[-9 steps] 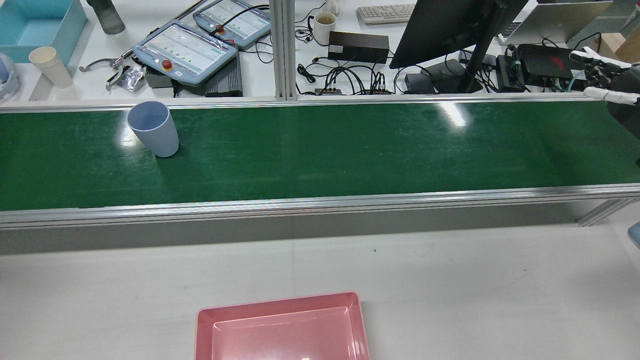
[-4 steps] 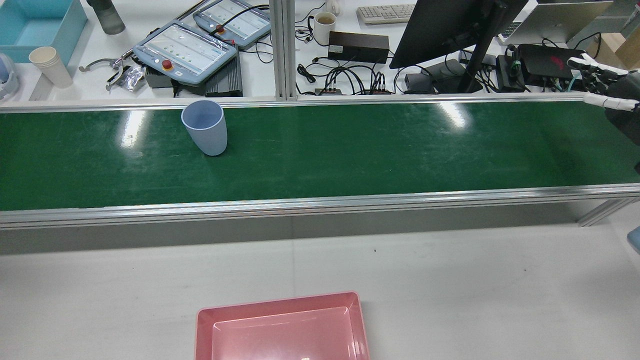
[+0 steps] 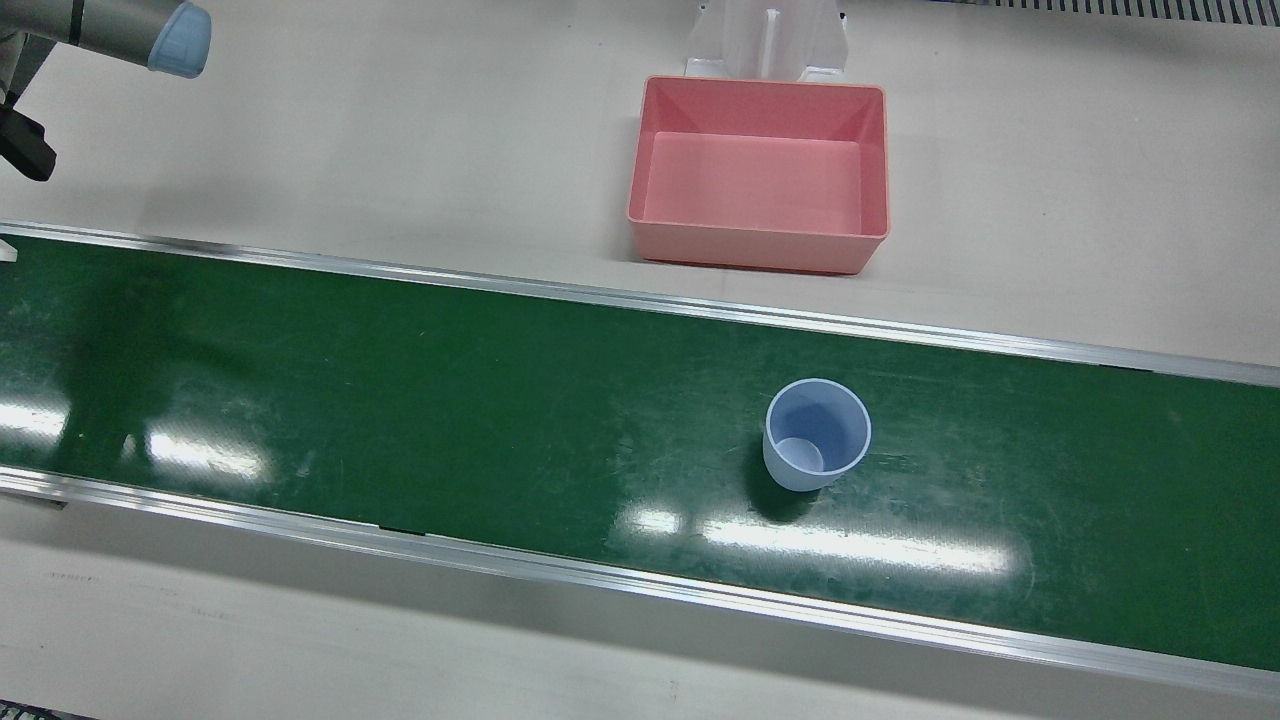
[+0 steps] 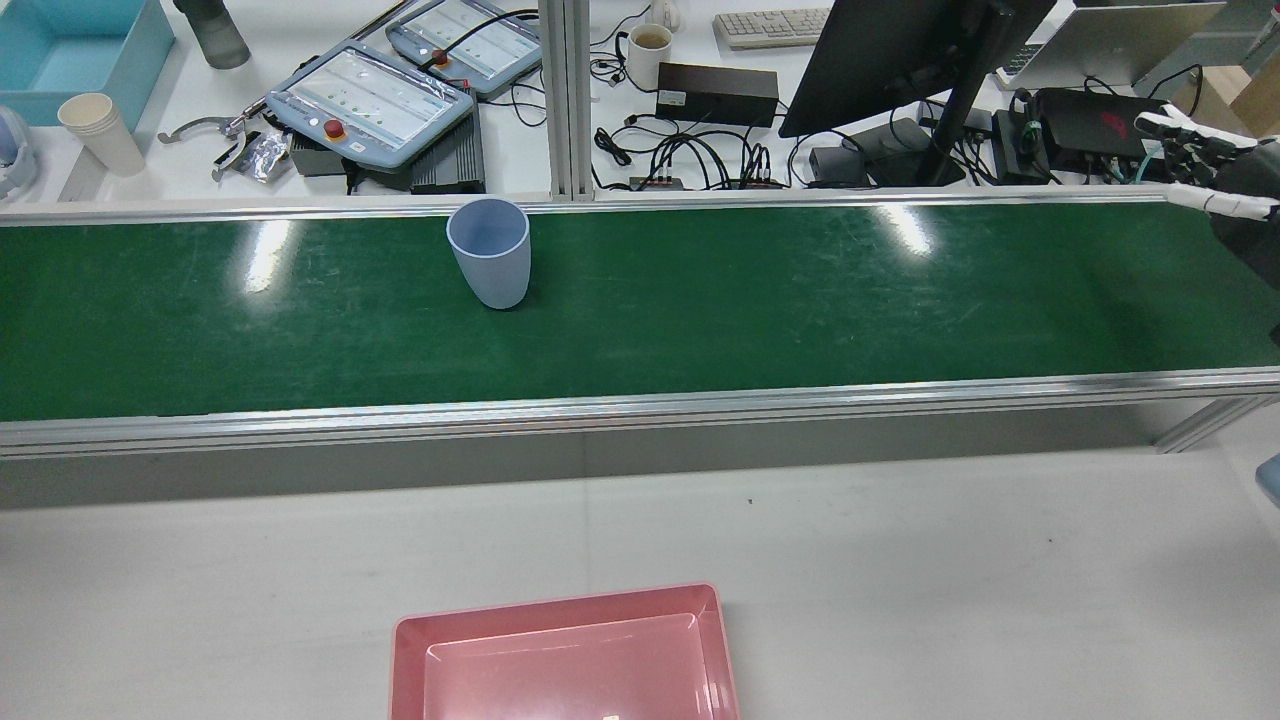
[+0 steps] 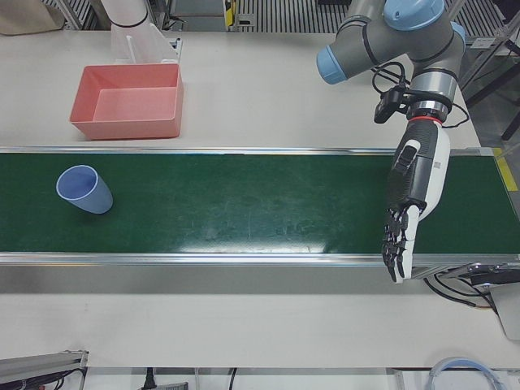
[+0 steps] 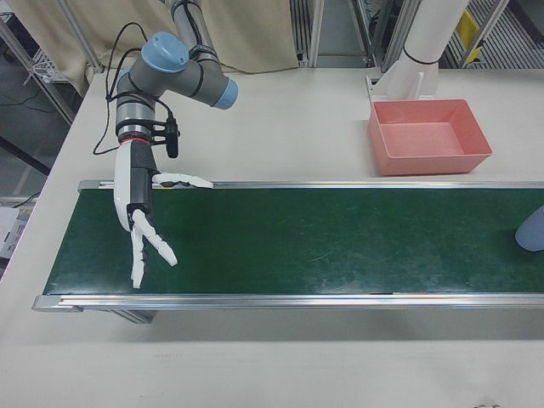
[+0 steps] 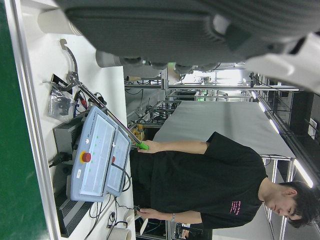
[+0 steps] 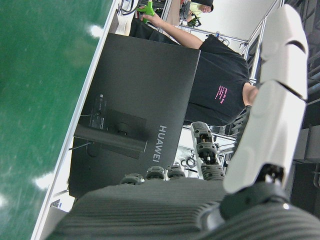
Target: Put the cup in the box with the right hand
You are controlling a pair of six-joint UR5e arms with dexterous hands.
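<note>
A pale blue cup point(image 4: 489, 252) stands upright on the green conveyor belt point(image 4: 800, 290), near its far edge; it also shows in the overhead view as cup point(image 3: 815, 435) and at the frame edge as cup point(image 6: 531, 229). The pink box point(image 3: 750, 250) sits empty on the white table beside the belt, box point(image 4: 560, 605). My right hand point(image 6: 140, 212) hangs open over the belt's end, fingers spread, far from the cup; it shows as right hand point(image 4: 1212, 175) at the rear view's right edge. My left hand point(image 5: 410, 203) hangs over the belt's other end with straight fingers, holding nothing.
Beyond the belt lies a cluttered desk with teach pendants point(image 4: 370, 100), a monitor point(image 4: 900, 50), cables, a mug point(image 4: 648, 52) and paper cups point(image 4: 100, 130). A person in a black shirt point(image 7: 200, 185) stands behind that desk. Aluminium rails point(image 4: 640, 405) edge the belt.
The cup has travelled along the belt toward the right in the rear view, staying upright. My right hand has barely shifted.
</note>
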